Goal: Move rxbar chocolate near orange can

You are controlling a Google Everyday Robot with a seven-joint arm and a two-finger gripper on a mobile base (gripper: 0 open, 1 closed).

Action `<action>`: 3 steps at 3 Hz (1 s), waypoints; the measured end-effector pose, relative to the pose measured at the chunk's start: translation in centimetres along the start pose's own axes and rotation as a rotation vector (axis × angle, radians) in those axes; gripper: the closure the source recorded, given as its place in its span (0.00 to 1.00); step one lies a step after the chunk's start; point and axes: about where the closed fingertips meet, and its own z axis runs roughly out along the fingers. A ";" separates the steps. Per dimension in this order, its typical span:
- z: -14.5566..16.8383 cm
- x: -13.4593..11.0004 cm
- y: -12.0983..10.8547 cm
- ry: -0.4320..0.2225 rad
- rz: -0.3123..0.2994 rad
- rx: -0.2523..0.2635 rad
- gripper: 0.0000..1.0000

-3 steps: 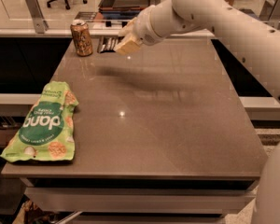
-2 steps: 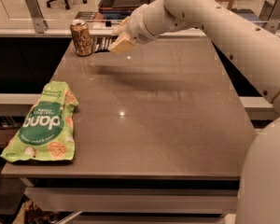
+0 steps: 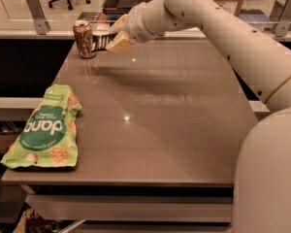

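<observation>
The orange can (image 3: 84,39) stands upright at the far left corner of the brown table (image 3: 165,110). My gripper (image 3: 114,40) reaches in from the right, at the end of the white arm (image 3: 218,28). It is shut on the rxbar chocolate (image 3: 101,41), a black wrapper with white lettering that sticks out to the left of the pale fingers (image 3: 119,42). The bar hangs low over the table's far edge, just right of the can. I cannot tell whether the bar touches the can or the table.
A large green snack bag (image 3: 46,127) lies at the table's front left edge. A counter with metal brackets (image 3: 34,6) runs behind the table. The robot's white body (image 3: 271,174) fills the lower right.
The gripper has moved a little to the left with the bar, bringing it closer to the can. The can and the green bag have not moved.
</observation>
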 end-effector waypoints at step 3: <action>2.9 -2.2 2.6 -0.127 -0.046 -0.068 1.00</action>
